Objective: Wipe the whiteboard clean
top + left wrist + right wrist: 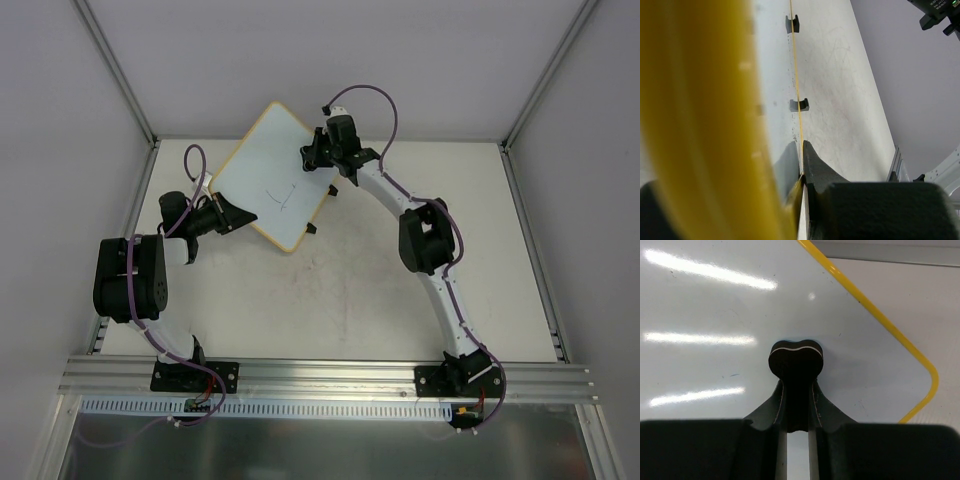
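The whiteboard [262,170], white with a yellow frame, is held tilted at the back left of the table, with a faint pen mark [283,196] near its middle. Its two black clip feet [312,228] are on its lower right edge and also show in the left wrist view [799,105]. My left gripper [234,216] is shut on the board's left edge [801,176]. My right gripper [316,157] is shut on a dark eraser [796,358], which presses against the board's surface [710,300] near the yellow rounded corner [927,385].
Grey enclosure walls [60,120] stand at the back and both sides. An aluminium rail [330,378] runs along the near edge with both arm bases on it. The scuffed white table [350,290] lies between the arms.
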